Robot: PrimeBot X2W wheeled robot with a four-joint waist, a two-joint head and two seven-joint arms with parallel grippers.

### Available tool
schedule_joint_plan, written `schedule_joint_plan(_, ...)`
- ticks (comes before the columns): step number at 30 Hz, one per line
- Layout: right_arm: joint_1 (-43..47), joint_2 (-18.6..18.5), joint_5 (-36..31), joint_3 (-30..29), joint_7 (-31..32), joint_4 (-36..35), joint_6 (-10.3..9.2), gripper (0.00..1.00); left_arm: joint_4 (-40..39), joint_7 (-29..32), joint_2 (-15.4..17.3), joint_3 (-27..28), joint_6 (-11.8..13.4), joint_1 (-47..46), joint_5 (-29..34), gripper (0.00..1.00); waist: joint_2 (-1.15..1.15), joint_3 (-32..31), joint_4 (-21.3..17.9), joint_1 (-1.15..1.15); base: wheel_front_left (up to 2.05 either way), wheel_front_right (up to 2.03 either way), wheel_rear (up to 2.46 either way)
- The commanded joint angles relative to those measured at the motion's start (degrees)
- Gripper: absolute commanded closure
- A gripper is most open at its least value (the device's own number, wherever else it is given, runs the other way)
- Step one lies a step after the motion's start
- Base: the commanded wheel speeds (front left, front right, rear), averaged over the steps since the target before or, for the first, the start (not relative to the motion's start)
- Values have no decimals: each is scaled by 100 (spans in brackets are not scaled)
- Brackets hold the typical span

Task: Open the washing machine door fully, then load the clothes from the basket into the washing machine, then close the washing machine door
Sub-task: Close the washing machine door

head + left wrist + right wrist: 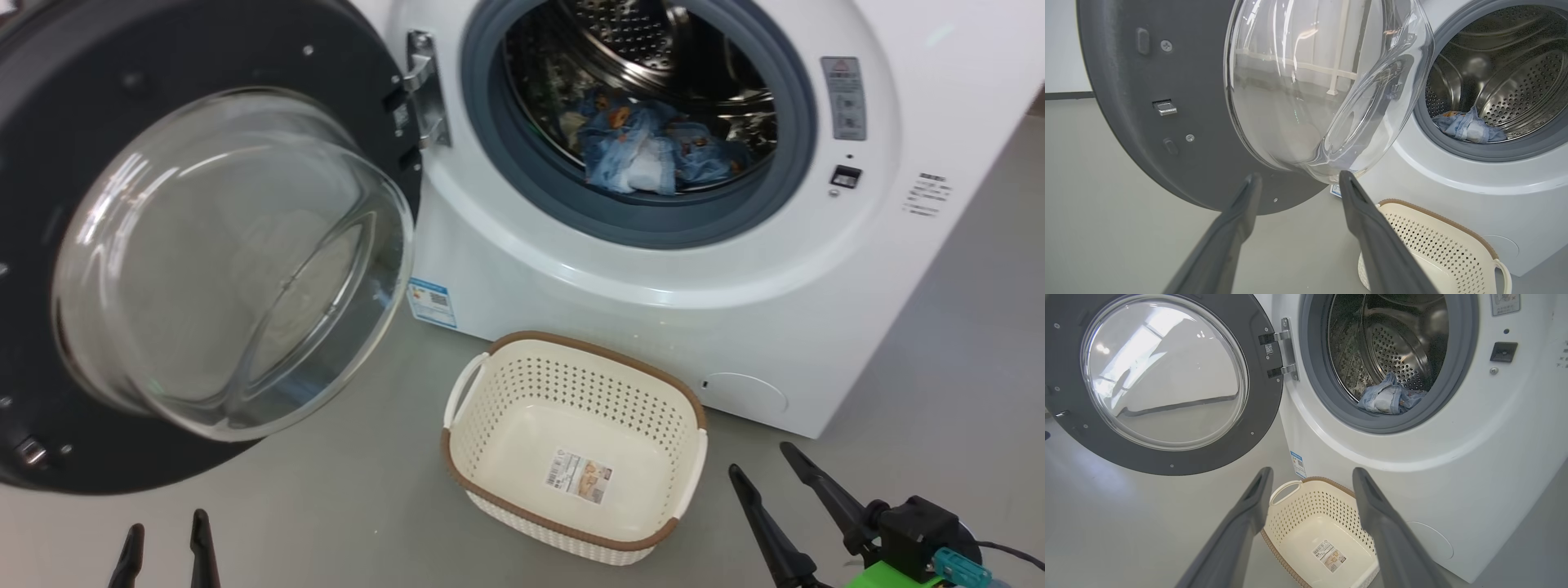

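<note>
The white washing machine (653, 269) stands with its black round door (49, 163) swung wide open to the left, glass bowl (229, 261) bulging out. Light-blue clothes (645, 151) lie inside the steel drum, also seen as clothes (1388, 396) and clothes (1470, 126). The cream basket (490, 457) sits on the floor before the machine, holding nothing but its paper label (578, 477). My left gripper (166, 539) is open at the lower left, below the door. My right gripper (763, 469) is open at the lower right, beside the basket, holding nothing.
Grey floor (326, 506) spreads around the basket and under the door. The door's hinge (424, 90) joins it to the machine's front. A blue energy sticker (430, 302) and a round service cap (747, 392) mark the lower front panel.
</note>
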Motion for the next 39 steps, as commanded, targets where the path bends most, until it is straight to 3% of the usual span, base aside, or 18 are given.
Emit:
schedule_joint_plan(1,-241,-102,83,164,-27,-114,9,0,-109,-30,45,191,44,-145,-72,0,0,17,209,0,0,0,0)
schedule_joint_plan(17,-365,-62,144,363,-27,-31,9,0,-276,-30,34,189,137,40,-187,0,0,-23,462,0,0,0,0)
schedule_joint_plan(19,-363,-69,145,364,-27,-40,9,0,-312,-30,33,210,128,13,-260,56,0,-13,464,0,0,0,0)
schedule_joint_plan(21,-359,-70,141,351,-27,-45,9,0,-380,-30,33,234,93,-40,-480,100,0,-11,463,0,0,0,0)
schedule_joint_plan(30,-242,-26,113,222,-27,-81,9,0,-1242,-30,252,695,-75,-420,-982,100,0,-34,482,0,0,0,0)
schedule_joint_plan(35,-163,-6,102,100,-27,-102,9,0,-1603,-30,834,1142,-113,-1056,-1481,100,0,-51,499,0,0,0,0)
schedule_joint_plan(39,-117,28,82,55,-27,-123,9,0,-1360,-27,1501,1417,-122,-1698,-2157,100,0,-48,468,0,0,0,0)
